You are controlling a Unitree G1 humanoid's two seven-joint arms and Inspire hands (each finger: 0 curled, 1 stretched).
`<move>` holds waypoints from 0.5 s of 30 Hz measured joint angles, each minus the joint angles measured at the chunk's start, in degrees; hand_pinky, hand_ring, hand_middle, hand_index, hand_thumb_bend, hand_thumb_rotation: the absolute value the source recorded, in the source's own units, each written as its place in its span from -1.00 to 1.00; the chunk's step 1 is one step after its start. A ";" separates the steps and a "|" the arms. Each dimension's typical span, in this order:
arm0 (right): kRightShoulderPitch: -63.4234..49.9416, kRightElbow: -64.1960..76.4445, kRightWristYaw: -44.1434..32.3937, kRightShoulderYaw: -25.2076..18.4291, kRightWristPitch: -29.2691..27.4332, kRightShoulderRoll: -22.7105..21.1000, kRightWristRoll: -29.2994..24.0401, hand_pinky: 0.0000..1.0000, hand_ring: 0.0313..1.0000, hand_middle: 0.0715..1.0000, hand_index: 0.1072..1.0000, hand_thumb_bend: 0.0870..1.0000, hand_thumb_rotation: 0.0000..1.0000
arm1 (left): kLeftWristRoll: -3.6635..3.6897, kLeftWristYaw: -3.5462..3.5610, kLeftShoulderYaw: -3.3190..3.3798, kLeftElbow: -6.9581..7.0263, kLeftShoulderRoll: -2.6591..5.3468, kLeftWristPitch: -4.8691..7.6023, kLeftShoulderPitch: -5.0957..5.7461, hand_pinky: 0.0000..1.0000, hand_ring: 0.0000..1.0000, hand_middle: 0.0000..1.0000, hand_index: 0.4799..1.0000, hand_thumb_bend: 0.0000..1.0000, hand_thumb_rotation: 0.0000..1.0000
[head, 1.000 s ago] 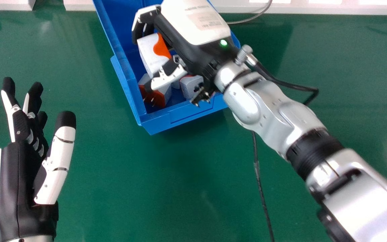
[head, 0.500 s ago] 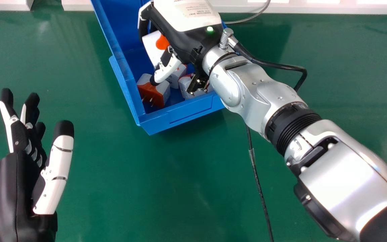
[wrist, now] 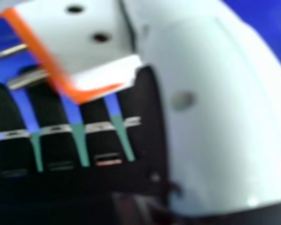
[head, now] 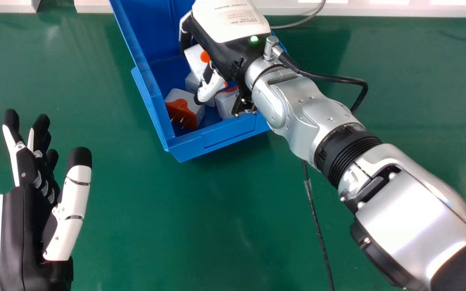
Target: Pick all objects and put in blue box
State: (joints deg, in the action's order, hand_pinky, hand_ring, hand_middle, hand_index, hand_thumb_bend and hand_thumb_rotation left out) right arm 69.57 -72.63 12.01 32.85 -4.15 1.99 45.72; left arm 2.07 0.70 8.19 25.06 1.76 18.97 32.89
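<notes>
In the head view my right hand (head: pixel 233 52) is over the blue box (head: pixel 227 139), curled round a white and orange plug adapter (head: pixel 195 60) and holding it inside the box walls. From the right hand view, the same adapter (wrist: pixel 86 35), with metal prongs, lies between the thumb and fingers of my right hand (wrist: pixel 215 122). An adapter with an orange face (head: pixel 182 106) rests in the box's near left corner. Another white adapter (head: pixel 225 103) lies beside it, with one more partly covered by the thumb. At the left, my left hand (head: pixel 22 226) is open over the table.
The box stands on the green table (head: pixel 168 226) near its far edge. A black cable (head: pixel 317 226) runs down the table under the right forearm. A pale grey cable (head: pixel 301 21) and a white ledge (head: pixel 378 9) are behind.
My right hand first moved away from the near wall, then slightly rightward, and the held adapter now looks lower in the box. My left hand shifted a little towards the near edge.
</notes>
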 measured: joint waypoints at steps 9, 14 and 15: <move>0.49 0.00 -1.89 2.87 2.17 -0.03 1.35 0.63 0.95 1.00 0.98 0.20 -0.32 | -1.39 -0.65 -0.08 0.00 0.14 0.45 0.21 1.00 1.00 0.97 0.90 -0.10 0.30; 0.58 0.00 -1.93 2.83 2.42 -0.06 1.00 0.62 0.94 1.00 0.99 0.13 -0.29 | -1.18 -0.59 -0.20 -0.02 0.13 0.51 0.04 1.00 1.00 0.97 0.91 -0.10 0.31; 0.58 0.00 -1.93 2.83 2.53 -0.06 0.97 0.63 0.94 1.00 0.99 0.11 -0.29 | -1.08 -0.57 -0.24 -0.03 0.13 0.54 -0.07 1.00 1.00 0.97 0.90 -0.10 0.31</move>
State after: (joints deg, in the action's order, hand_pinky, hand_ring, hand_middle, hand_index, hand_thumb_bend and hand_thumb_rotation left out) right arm 70.16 -72.63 10.08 35.68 -1.63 1.92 46.70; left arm 1.00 0.13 7.95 25.02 1.89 19.51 32.82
